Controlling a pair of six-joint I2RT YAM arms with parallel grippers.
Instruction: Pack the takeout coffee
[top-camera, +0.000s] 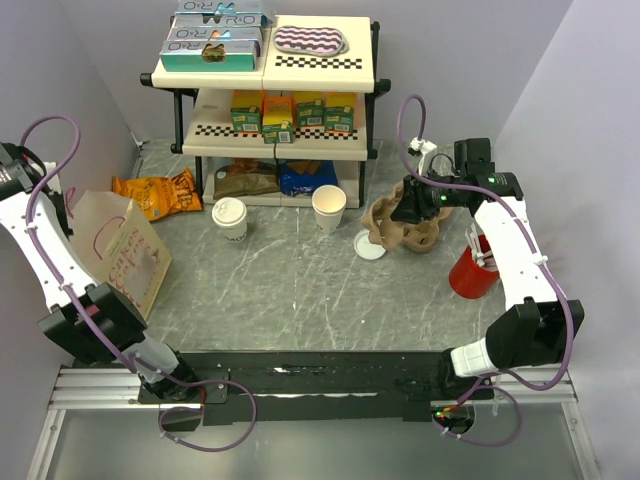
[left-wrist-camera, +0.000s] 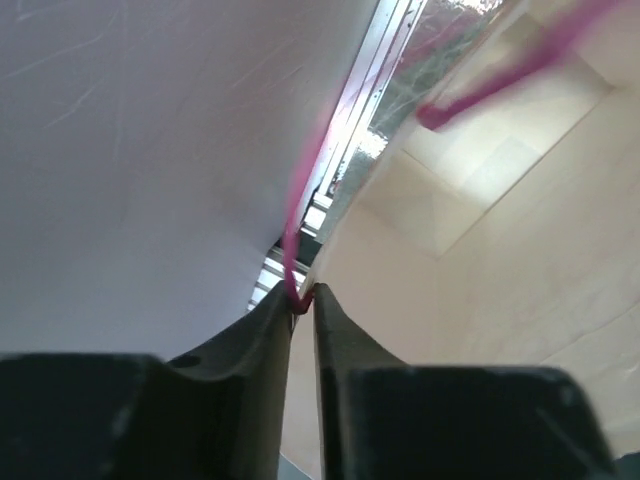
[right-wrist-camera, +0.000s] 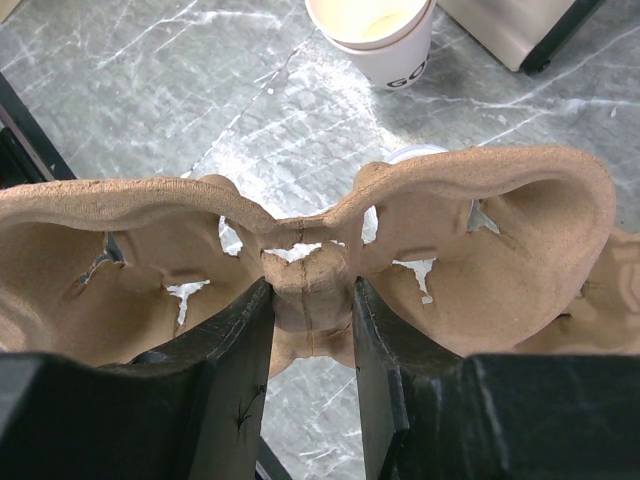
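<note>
Top external first, working outward from the arm bases. Shows the red cup (top-camera: 472, 270) with straws out front of the shelf (top-camera: 265, 140), off to its right. Shows the paper bag (top-camera: 118, 250) standing open, also out front of the shelf, off its left end. Finds a loose white lid (top-camera: 370, 245) flat on the table (top-camera: 300, 300) ahead of the shelf's right leg, with the pulp cup carrier (top-camera: 405, 225) just beside it. Places the takeout coffee (top-camera: 229, 218), lid on and upright, just in front of the shelf's bottom tier, left of centre. Sits between the two grippers, well apart from both and touched by no finger. Puts a lidless cup (top-camera: 329, 208) just in front of the same tier, right of centre, and an orange snack bag (top-camera: 158, 192) by the shelf's left foot.

Left wrist: has the left gripper (left-wrist-camera: 303, 296) at a thin slit, fingers nipping the bag's rim where its pink handle meets it.

Right wrist: has the right gripper (right-wrist-camera: 310, 290) clamped on the carrier's centre post, one finger (right-wrist-camera: 225, 370) on each side.
</note>
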